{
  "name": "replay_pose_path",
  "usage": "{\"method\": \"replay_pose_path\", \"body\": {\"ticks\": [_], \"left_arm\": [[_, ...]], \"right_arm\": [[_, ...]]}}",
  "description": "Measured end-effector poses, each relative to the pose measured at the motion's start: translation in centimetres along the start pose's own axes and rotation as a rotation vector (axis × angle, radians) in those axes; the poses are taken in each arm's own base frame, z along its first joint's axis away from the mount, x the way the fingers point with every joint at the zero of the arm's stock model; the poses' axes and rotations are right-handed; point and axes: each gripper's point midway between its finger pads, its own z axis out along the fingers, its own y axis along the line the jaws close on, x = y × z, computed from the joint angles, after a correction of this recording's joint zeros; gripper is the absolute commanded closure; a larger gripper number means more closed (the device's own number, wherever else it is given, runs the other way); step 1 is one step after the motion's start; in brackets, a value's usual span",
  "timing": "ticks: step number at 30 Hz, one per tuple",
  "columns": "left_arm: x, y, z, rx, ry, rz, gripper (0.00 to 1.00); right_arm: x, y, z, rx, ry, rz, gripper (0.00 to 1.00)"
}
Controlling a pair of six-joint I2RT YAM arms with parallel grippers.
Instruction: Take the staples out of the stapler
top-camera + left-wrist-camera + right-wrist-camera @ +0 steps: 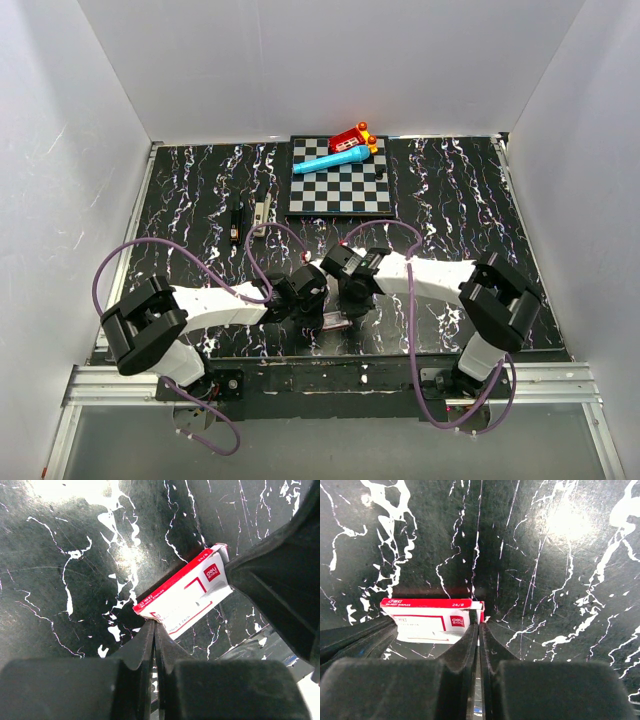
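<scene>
**Two clenched sets of jaws at the staple box, stapler lying apart**

Both arms meet at the small red-and-white staple box point(185, 595), which lies flat on the table point(450, 200) close to the arm bases. The left jaws are clenched with nothing visible between them, their fingertips point(144, 642) touching one corner of the box. The right jaws are clenched likewise, fingertips point(470, 635) just beside the box's end.

Beyond the box and to its left, well apart from both arms, lies the stapler point(262, 212). A thin black stick point(237, 220) lies just beside it, on the side away from the box. Farther beyond the box sits a checkerboard point(330, 190).

To my eye the unloading itself isn't settled. Nothing holds the stapler and no loose staples show. Whether its magazine is open or emptied is too small to tell.
</scene>
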Motion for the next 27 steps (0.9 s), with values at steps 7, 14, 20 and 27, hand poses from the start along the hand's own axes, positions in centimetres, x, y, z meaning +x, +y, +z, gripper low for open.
{"method": "replay_pose_path", "body": {"ticks": [7, 14, 20, 27], "left_arm": [[0.0, 0.0, 0.0, -0.001, 0.001, 0.000, 1.00], [0.0, 0.0, 0.0, -0.001, 0.001, 0.000, 1.00], [0.0, 0.0, 0.0, -0.002, 0.002, 0.000, 1.00], [0.0, 0.0, 0.0, -0.002, 0.003, 0.000, 1.00]], "right_arm": [[-0.8, 0.1, -1.3, -0.014, -0.060, -0.011, 0.83], [-1.0, -0.2, -1.8, -0.004, -0.076, -0.013, 0.67], [-0.8, -0.7, -1.8, 0.016, -0.072, -0.017, 0.66], [-1.2, -0.9, -3.1, 0.006, -0.100, -0.013, 0.66]]}}
